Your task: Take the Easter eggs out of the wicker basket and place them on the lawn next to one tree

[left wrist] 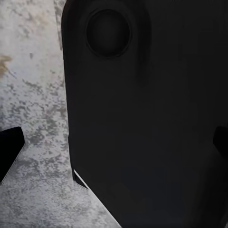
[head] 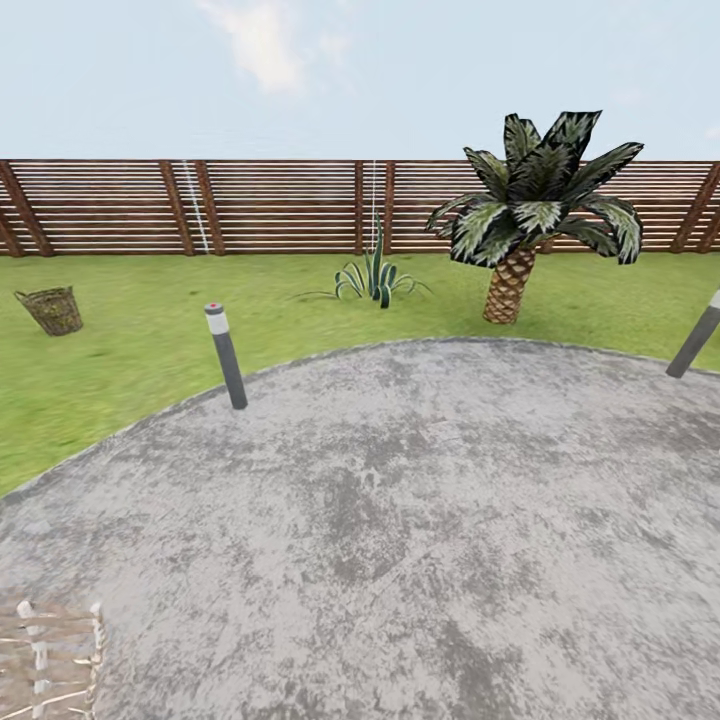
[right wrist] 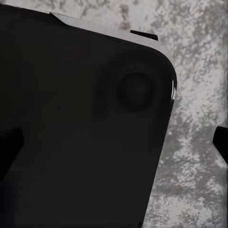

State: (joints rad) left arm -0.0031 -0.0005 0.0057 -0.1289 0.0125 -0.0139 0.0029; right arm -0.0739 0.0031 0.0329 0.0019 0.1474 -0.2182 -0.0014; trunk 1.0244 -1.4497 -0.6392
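The wicker basket (head: pixel 51 309) stands far off on the lawn (head: pixel 140 345) at the left, near the fence. The Easter eggs are out of view; I cannot see into the basket from here. A palm tree is in view, on the lawn right of centre. In the left wrist view my left gripper (left wrist: pixel 114 147) is open, its dark fingertips (left wrist: pixel 10 151) spread to the picture's sides, over a black part of the robot and grey paving. My right gripper (right wrist: pixel 114 145) is open in the same way, with fingertips (right wrist: pixel 221 142) wide apart and nothing between them.
I stand on a grey round patio (head: pixel 400 520). A bollard light (head: pixel 226 355) marks its left edge, another bollard (head: pixel 695 338) its right. A short palm (head: pixel 520 220) and a spiky plant (head: pixel 375 280) grow before the slatted fence (head: pixel 280 205). A wicker chair corner (head: pixel 45 660) lies near.
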